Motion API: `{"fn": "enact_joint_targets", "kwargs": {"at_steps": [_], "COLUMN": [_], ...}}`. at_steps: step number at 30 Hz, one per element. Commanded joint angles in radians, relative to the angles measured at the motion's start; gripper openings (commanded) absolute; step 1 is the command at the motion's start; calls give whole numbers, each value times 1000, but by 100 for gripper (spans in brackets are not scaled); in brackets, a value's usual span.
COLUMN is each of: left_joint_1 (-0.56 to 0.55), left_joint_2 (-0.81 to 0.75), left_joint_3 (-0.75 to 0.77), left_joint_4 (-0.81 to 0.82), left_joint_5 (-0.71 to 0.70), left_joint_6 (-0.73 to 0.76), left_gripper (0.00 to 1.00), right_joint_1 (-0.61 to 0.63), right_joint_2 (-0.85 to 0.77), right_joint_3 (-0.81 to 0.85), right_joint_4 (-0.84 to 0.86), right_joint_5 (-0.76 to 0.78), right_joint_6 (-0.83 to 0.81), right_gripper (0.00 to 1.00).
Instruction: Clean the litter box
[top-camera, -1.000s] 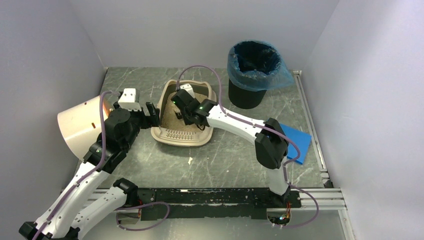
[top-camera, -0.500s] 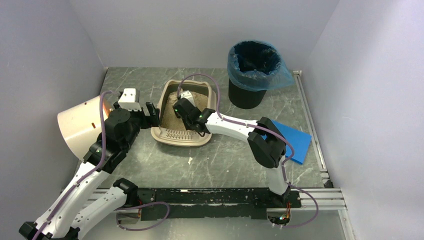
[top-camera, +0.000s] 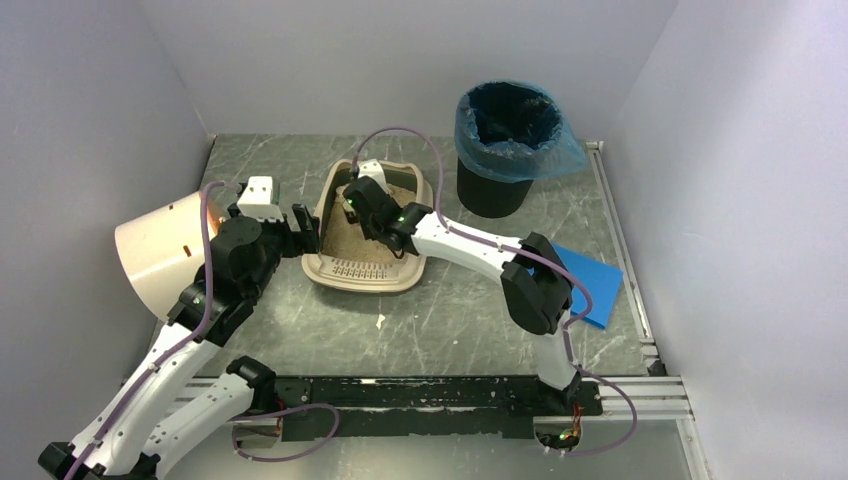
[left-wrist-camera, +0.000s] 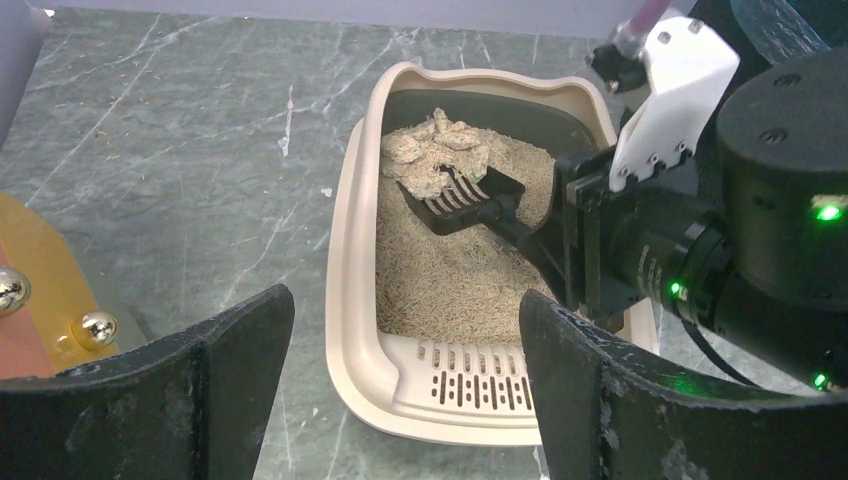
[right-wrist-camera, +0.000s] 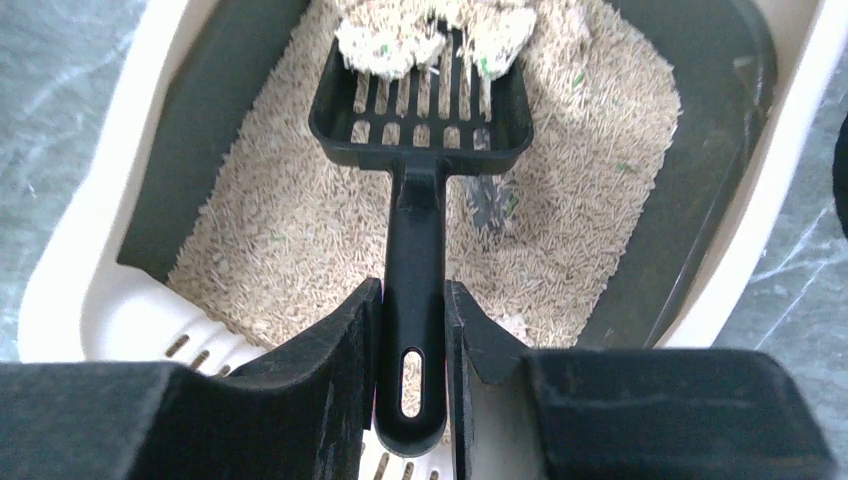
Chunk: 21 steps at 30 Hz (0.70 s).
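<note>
The beige litter box lies mid-table, its slotted grate lip toward the arms and tan litter inside. My right gripper hangs over it, shut on the handle of a black slotted scoop. In the right wrist view the jaws pinch the handle from both sides. The scoop's front edge is pushed against pale clumps at the box's far end. My left gripper stands open and empty just outside the box's near left corner, beside the rim.
A black round bin with a blue liner stands behind and right of the box. A cream drum lies tilted by the left wall. A blue sheet rests at the right, and a small white scrap lies on the table.
The right gripper drew the scoop back toward the grate lip, then pushed it forward again to the clumps at the far end. The left arm stayed put.
</note>
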Motion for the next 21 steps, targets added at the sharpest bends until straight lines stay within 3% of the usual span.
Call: {"fn": "enact_joint_targets", "kwargs": {"at_steps": [1,12,21], "left_joint_1": [-6,-6,-6], "left_joint_2": [-7,-6,-7], "left_joint_3": [4,4,4], "left_joint_4": [-10,-10,-11], "left_joint_5": [-9,-11,-9], "left_joint_6": [-3,-4,-3], "left_gripper": [87,87,87], "right_joint_1": [-27,-27,-29], "right_joint_2": [39,-13,-28], "right_joint_3": [38,-155,-109], "right_joint_4": [8,233,75], "right_joint_5": [25,-61,64], "right_joint_6": [6,-67,42], "right_gripper": [6,5,5]}}
